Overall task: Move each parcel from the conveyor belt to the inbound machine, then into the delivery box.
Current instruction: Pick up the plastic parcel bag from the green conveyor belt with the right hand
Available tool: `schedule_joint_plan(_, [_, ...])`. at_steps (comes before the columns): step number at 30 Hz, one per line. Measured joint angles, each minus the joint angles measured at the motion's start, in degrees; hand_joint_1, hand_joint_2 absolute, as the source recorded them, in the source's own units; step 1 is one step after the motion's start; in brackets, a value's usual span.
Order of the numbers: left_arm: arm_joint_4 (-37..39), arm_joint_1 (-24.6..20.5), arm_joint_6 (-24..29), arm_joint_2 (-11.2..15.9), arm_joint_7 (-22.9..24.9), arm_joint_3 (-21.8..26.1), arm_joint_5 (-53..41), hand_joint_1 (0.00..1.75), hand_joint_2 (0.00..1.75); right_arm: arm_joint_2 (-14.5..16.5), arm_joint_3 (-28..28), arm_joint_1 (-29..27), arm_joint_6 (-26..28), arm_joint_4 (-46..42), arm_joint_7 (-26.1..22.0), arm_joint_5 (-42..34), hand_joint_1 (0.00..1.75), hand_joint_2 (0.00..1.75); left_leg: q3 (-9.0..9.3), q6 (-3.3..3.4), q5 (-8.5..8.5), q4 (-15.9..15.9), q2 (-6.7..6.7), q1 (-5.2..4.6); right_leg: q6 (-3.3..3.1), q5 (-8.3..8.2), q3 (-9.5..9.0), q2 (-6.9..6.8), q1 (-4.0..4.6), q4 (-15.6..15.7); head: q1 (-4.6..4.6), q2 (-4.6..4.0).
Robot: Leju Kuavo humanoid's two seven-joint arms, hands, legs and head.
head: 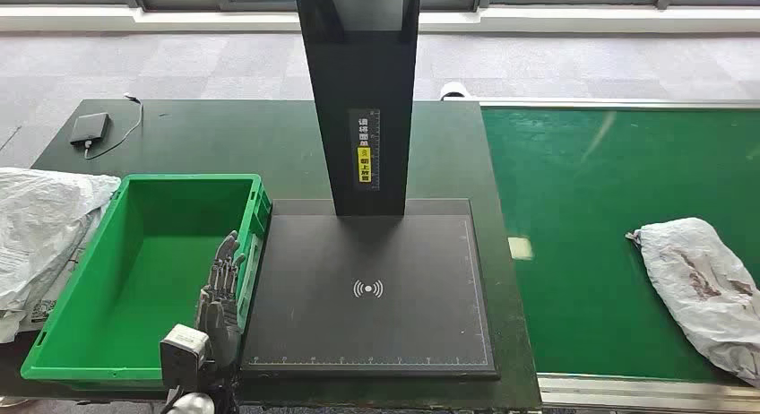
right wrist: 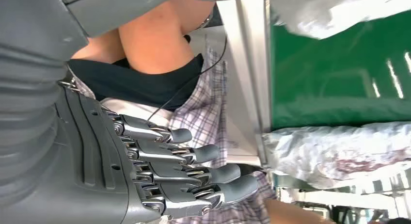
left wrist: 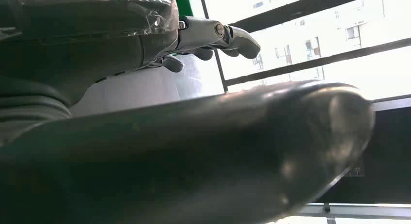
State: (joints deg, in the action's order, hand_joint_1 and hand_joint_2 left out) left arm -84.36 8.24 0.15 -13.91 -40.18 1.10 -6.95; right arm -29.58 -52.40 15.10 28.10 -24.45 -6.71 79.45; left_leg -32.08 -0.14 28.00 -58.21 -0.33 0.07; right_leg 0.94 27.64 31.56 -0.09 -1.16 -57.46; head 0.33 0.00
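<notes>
The left hand [head: 220,293] rises at the lower edge of the head view, fingers apart and stretched forward, holding nothing. It hangs over the right-hand rim of the green delivery box [head: 81,329], just beside the seam where that box meets the inbound machine [head: 367,342]. In the left wrist view the same hand [left wrist: 145,35] shows its fingers [left wrist: 232,35] extended and loose against bright windows, with a thick blurred thumb across the foreground.

The right hand [right wrist: 155,170] appears in the right wrist view, fingers [right wrist: 223,175] straight, slightly spread and empty. Beyond its fingertips stands a person in a checked garment [right wrist: 203,112], and past them the metal edge of the conveyor.

The inbound machine is a flat black platform with a wireless symbol at its centre and a tall black column [head: 358,91] rising from its far edge, carrying a yellow and white label. Nothing lies on the platform. It stands on a dark surface [head: 224,136], where a small black device with a white cable [head: 90,127] rests near the far left corner.

To the right runs the green conveyor belt [head: 582,208]. The parcel [head: 703,288], a crumpled grey-white plastic bag with dark reddish marks, lies on the belt near its right edge, well apart from both hands; the right wrist view shows it too [right wrist: 339,156]. A heap of white sacking [head: 40,226] sits left of the delivery box, touching its outer wall.
</notes>
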Motion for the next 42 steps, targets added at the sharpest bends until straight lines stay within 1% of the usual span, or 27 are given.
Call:
schedule_joint_plan(2, [0.14,-0.18,0.17,0.03,-0.01,-0.09,0.06,0.00,0.00,0.28,0.93,0.75,-0.03,0.25,0.22,0.70,0.00,1.75,0.00,-0.01,-0.02,0.01,0.01,0.00,-0.01,-0.02,-0.01,0.00,0.00,-0.01,0.00,-0.01])
schedule_joint_plan(4, [0.36,-0.42,0.45,0.09,-0.01,-0.22,0.11,0.00,0.00,1.04,3.10,2.37,-0.07,0.74,0.54,2.03,0.00,1.75,0.02,-0.04,-0.07,0.02,0.03,0.00,-0.02,-0.04,-0.01,0.02,0.00,-0.02,0.00,-0.01])
schedule_joint_plan(11, [0.59,-0.53,0.61,0.22,-0.01,-0.38,-0.44,0.00,0.00,5.30,10.74,7.97,-0.06,2.04,1.97,5.71,0.00,1.75,0.48,-0.08,-0.31,0.03,-0.03,0.01,-0.03,-0.20,0.04,0.00,0.01,-0.07,0.00,0.00])
schedule_joint_plan(13, [0.50,-0.41,0.61,0.19,-0.01,-0.37,-0.86,0.00,0.00,6.57,12.45,9.38,-0.15,2.25,2.12,6.58,0.00,1.75,0.29,-0.09,-0.32,0.03,-0.04,0.01,-0.02,-0.21,0.03,0.00,0.01,-0.08,0.00,0.00])
schedule_joint_plan(16, [-0.20,0.22,0.61,-0.10,-0.01,-0.21,-1.60,0.00,0.00,8.74,15.27,12.22,-1.43,2.64,4.58,9.06,0.00,1.75,-0.02,-0.10,-0.31,0.04,0.03,0.02,-0.02,-0.21,0.09,0.09,0.02,-0.08,0.00,-0.01])
schedule_joint_plan(18, [-0.79,0.71,0.61,-0.36,-0.01,-0.04,-1.93,0.00,0.00,9.91,17.23,14.06,-2.72,2.97,6.50,10.19,0.00,1.75,0.18,-0.09,-0.36,0.04,0.02,0.02,-0.02,-0.25,0.16,0.07,0.01,-0.08,0.00,-0.01])
schedule_joint_plan(21, [-1.32,1.27,0.61,-0.58,-0.01,0.30,-1.97,0.00,0.00,11.07,19.37,15.94,-3.48,3.45,7.50,10.56,0.00,1.75,0.32,-0.09,-0.47,0.02,-0.21,0.02,-0.01,-0.31,0.21,-0.13,0.01,-0.08,0.00,-0.01])
schedule_joint_plan(25, [-1.64,1.69,0.61,-0.66,-0.01,0.63,-1.99,0.00,0.00,11.81,20.97,17.22,-4.01,3.90,7.68,10.56,0.00,1.75,0.24,-0.08,-0.47,0.02,-0.33,0.01,0.00,-0.31,0.22,-0.23,0.01,-0.07,0.00,0.00])
schedule_joint_plan(29, [-2.07,1.98,0.46,-0.68,-0.01,0.91,-1.99,0.00,0.00,12.13,22.67,17.67,-7.85,4.51,9.77,10.58,0.00,1.75,0.22,-0.08,-0.47,0.02,-0.34,0.01,0.00,-0.31,0.25,-0.23,0.00,-0.06,0.00,0.00])
schedule_joint_plan(31, [-2.26,2.19,0.44,-0.69,-0.01,1.03,-1.99,0.00,0.00,12.25,23.25,17.68,-8.46,4.80,10.14,10.58,0.00,1.75,0.20,-0.08,-0.47,0.02,-0.34,0.00,0.00,-0.31,0.26,-0.23,0.00,-0.06,0.00,-0.01])
schedule_joint_plan(38, [-2.45,2.56,0.18,-0.82,-0.01,1.37,-2.06,0.00,0.00,12.32,24.32,17.72,-11.29,5.63,11.69,10.58,0.00,1.75,0.19,-0.08,-0.47,0.02,-0.34,0.00,0.00,-0.31,0.28,-0.23,0.00,-0.06,0.00,-0.01])
schedule_joint_plan(42, [-2.59,2.62,0.00,-1.00,-0.01,1.51,-2.30,0.00,0.00,12.32,24.62,17.74,-12.01,5.95,12.18,10.58,0.00,1.75,0.18,-0.08,-0.47,0.01,-0.34,0.00,0.00,-0.31,0.31,-0.23,0.00,-0.06,0.00,-0.01])
